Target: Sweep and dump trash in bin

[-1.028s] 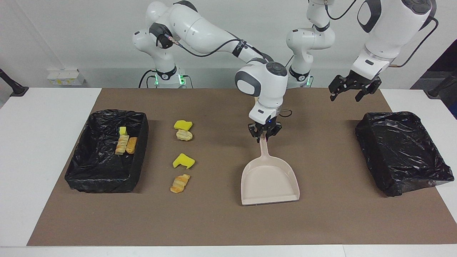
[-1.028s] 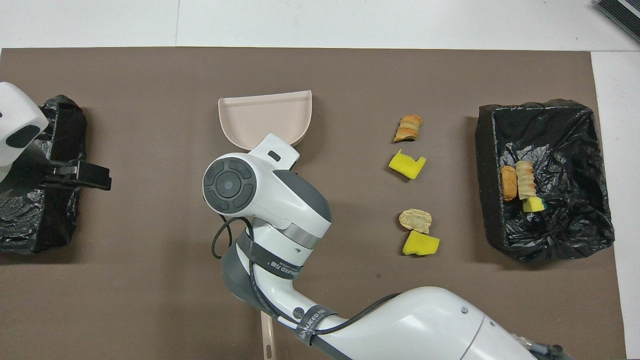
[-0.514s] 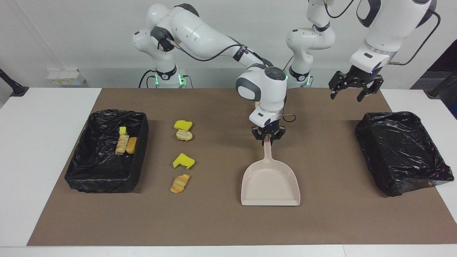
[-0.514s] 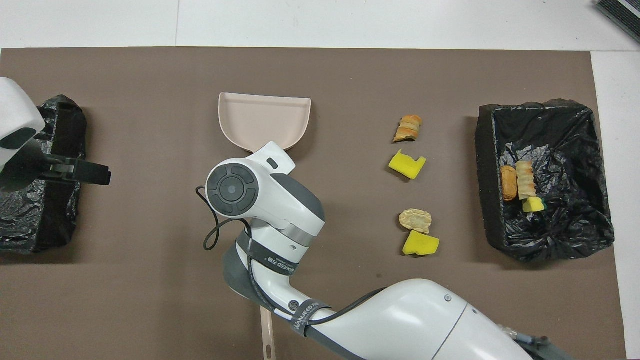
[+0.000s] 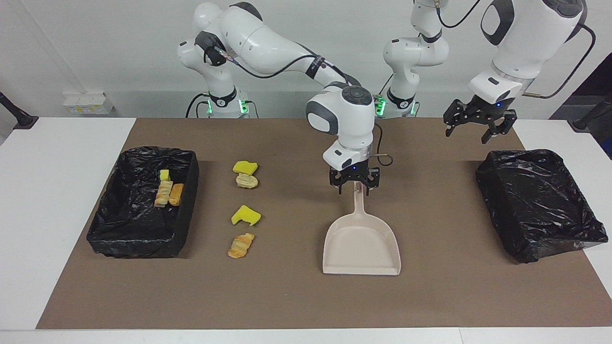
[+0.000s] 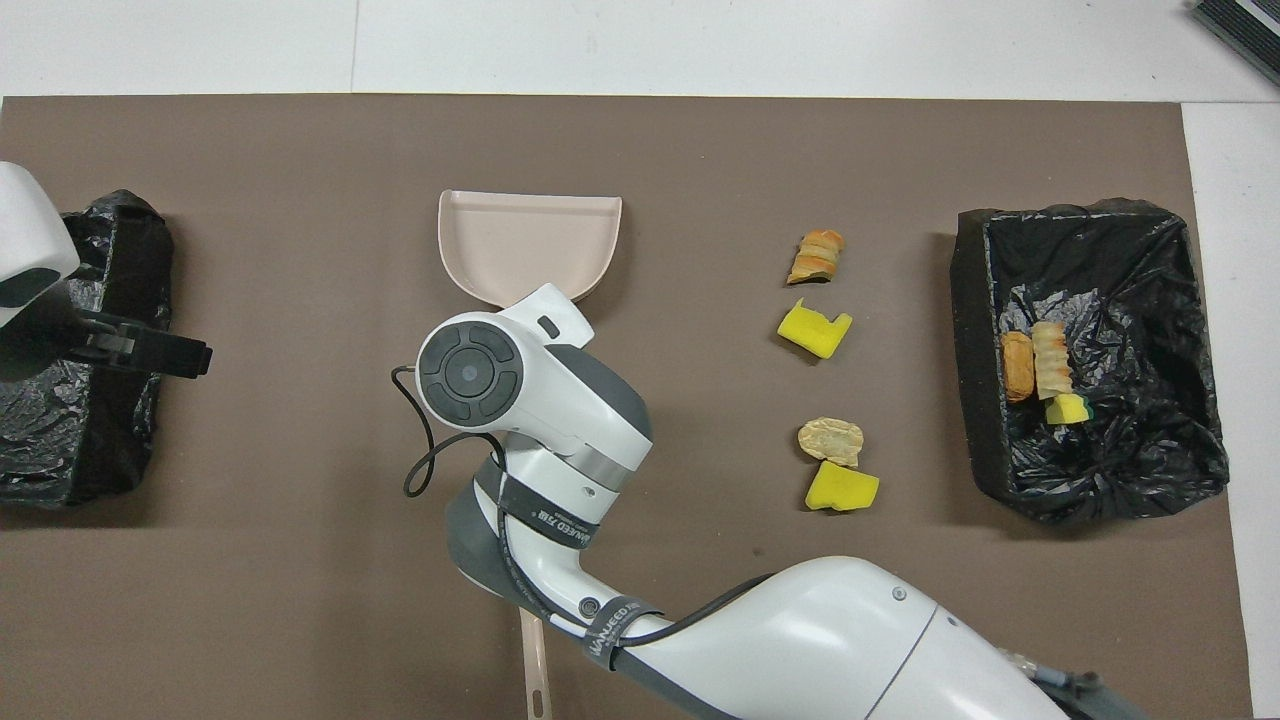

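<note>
Facing view, items listed from the robots' end outward.

Right gripper [image 5: 355,190]: fingers spread apart, straddling the upper end of the dustpan handle; whether the fingertips touch the handle cannot be told. Right arm reaches in from its base across the table, wrist bent straight down over the mat's middle.

Left gripper [image 5: 479,130]: fingers wide apart, holding nothing, hanging in the air above the mat just beside the bin [image 5: 539,203] at the left arm's end. Left arm raised and waiting.

Dustpan [image 5: 361,244]: beige, flat on the brown mat [image 5: 444,286], handle pointing at the right gripper, pan directly farther from the robots than that gripper, nothing in it.

Trash, loose: four scraps in a row on the mat, well apart from the right gripper toward the right arm's end: yellow piece [image 5: 245,167] touching a tan lump [image 5: 246,181], then a second yellow piece [image 5: 245,216], then an orange-tan lump [image 5: 240,245].

Trash, binned: three scraps [image 5: 168,191] lying in the black-lined bin [image 5: 138,234] at the right arm's end.
</note>
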Available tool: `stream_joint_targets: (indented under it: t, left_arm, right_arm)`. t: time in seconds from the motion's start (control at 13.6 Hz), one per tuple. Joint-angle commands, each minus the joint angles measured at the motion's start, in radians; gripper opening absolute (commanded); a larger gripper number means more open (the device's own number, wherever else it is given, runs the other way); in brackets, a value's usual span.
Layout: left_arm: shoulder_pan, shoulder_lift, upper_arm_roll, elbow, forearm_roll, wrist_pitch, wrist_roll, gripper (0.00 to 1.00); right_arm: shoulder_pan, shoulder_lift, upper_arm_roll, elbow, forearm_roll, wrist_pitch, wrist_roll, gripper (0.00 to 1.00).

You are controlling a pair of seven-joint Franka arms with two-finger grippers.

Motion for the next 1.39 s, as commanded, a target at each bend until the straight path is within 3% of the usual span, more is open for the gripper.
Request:
stream_joint_targets:
  t: [0.0, 0.15, 0.51, 0.73, 1.03, 1.32]
  left_arm:
    - [-0.011, 0.068, 0.005, 0.011, 0.017, 0.075, 0.016, 1.0]
    - [-0.022, 0.122, -0.007, 0.011, 0.017, 0.142, 0.008, 1.0]
    - [-0.071, 0.247, -0.085, -0.004, 0.019, 0.288, -0.134, 1.0]
    - [-0.135, 0.283, -0.097, -0.048, 0.022, 0.377, -0.243, 1.0]
    - [-0.161, 0.324, -0.209, -0.09, 0.108, 0.448, -0.481, 1.0]
    - [-0.177, 0.34, -0.249, -0.16, 0.155, 0.541, -0.566, 1.0]
  right_arm:
    - [-0.127, -0.164, 0.011, -0.098, 0.076, -0.037, 0.004, 1.0]
    - [-0.236, -0.283, 0.011, -0.167, 0.084, -0.094, -0.088, 1.0]
    - [-0.47, -0.448, 0.009, -0.175, 0.173, -0.314, -0.373, 1.0]
    - [-0.582, -0.544, 0.009, -0.175, 0.25, -0.468, -0.525, 1.0]
    - [-0.624, -0.62, 0.006, -0.173, 0.282, -0.58, -0.621, 1.0]
    - [-0.61, -0.621, 0.006, -0.175, 0.299, -0.577, -0.663, 1.0]
